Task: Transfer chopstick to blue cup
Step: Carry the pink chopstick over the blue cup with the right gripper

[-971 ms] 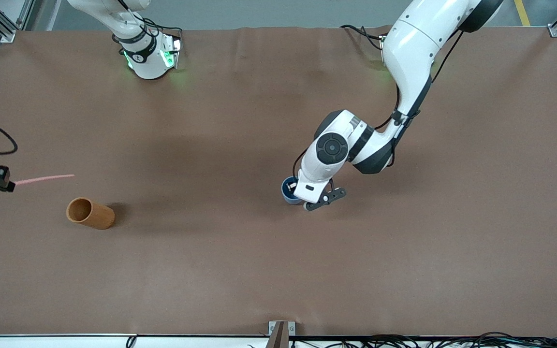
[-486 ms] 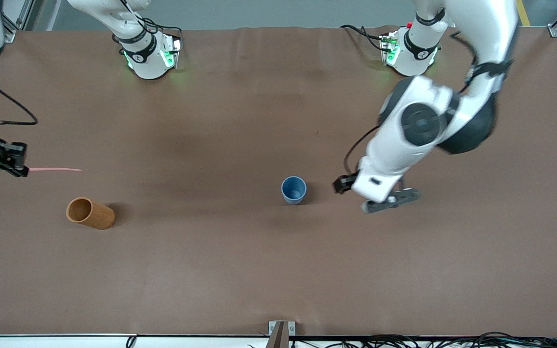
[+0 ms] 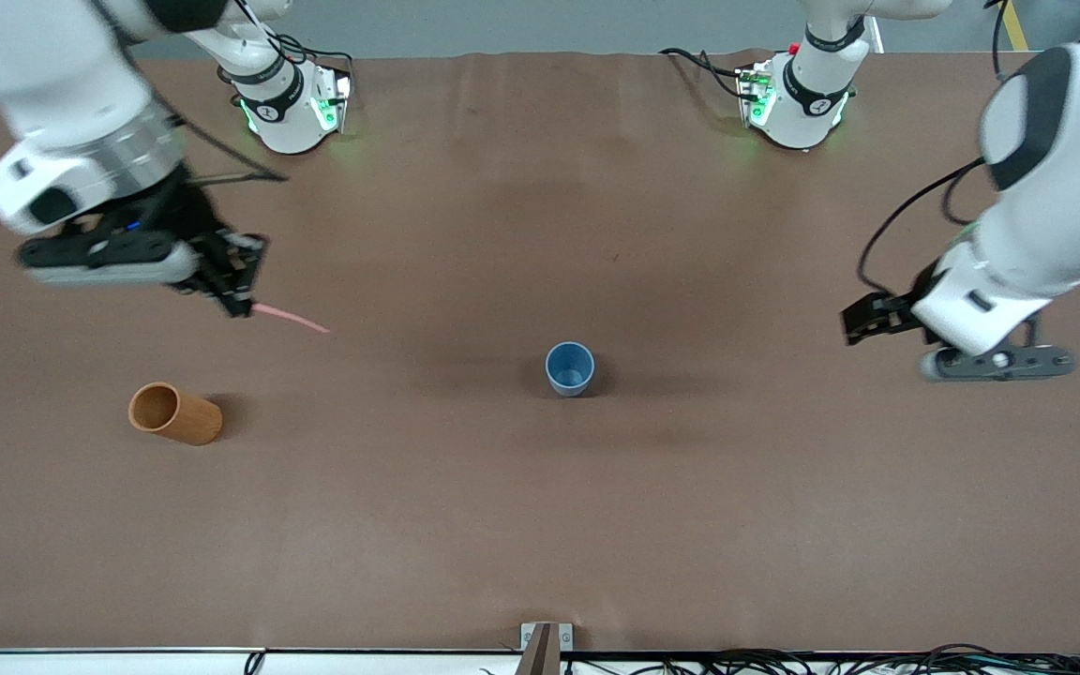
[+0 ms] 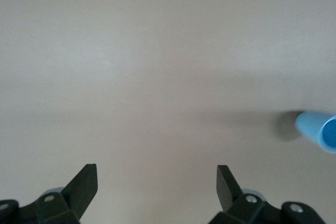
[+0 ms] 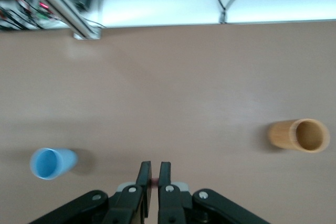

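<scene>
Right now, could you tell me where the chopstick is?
The chopstick is held in the shut right gripper, above the table toward the right arm's end, pointing toward the blue cup.

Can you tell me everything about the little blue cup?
The blue cup is small, round and light blue, with smooth plain sides that look like plastic. It stands upright on the brown table, mouth open to the top, and seems empty. It narrows toward its base. Nothing touches it: it stands alone near the middle of the table, with a soft shadow beside it.
</scene>
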Robot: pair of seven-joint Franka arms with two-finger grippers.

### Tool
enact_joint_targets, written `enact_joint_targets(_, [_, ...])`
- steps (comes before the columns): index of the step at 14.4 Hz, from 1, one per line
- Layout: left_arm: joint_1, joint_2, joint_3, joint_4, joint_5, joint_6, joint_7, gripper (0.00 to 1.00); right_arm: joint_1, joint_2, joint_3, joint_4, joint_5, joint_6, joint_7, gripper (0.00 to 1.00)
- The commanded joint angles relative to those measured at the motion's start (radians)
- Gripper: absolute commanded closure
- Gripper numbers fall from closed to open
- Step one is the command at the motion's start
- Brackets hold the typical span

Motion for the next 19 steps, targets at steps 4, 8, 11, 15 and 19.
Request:
enact_joint_targets(4, [0.023, -0.174, 0.008, -0.019, 0.0, -0.117, 0.112, 0.0, 0.013, 0.151, 0.343, 0.001, -0.376, 0.114, 0.528, 0.98])
enact_joint_targets(8, [0.023, -0.18, 0.007, -0.022, 0.002, -0.143, 0.118, 0.0, 0.122, 0.298, 0.428, 0.024, -0.611, 0.116, 0.784, 0.99])
enact_joint_targets(11, [0.023, -0.178, 0.007, -0.02, 0.002, -0.143, 0.117, 0.0, 0.233, 0.43, 0.427, 0.093, -0.778, 0.114, 0.89, 0.99])
enact_joint_targets(15, [0.025, -0.175, 0.007, -0.017, -0.005, -0.143, 0.105, 0.0, 0.299, 0.525, 0.427, 0.127, -0.939, 0.113, 0.955, 0.98])
enact_joint_targets(19, [0.025, -0.171, 0.008, -0.016, -0.005, -0.143, 0.114, 0.0, 0.323, 0.564, 0.424, 0.118, -1.047, 0.114, 0.959, 0.96])
